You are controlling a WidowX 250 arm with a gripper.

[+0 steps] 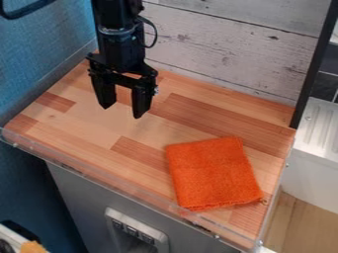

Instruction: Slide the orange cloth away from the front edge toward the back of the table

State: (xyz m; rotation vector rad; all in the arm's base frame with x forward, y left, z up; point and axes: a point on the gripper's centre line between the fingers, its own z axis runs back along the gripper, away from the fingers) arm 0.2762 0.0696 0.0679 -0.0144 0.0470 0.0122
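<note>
One blk gripper (121,111) is hanging over the wood counter (86,129), its fingers standing released, spread w/ a gap btwn. Orange cloth (212,173) is lying approx. flat on the counter, well apart from the fingers, to their rt. & nearer the cam. White plank wall (218,52) is rising behind the fingers, blue wall (39,54) is standing to their L, & a clear strip (105,173) is edging the counter on their cam. side.
</note>
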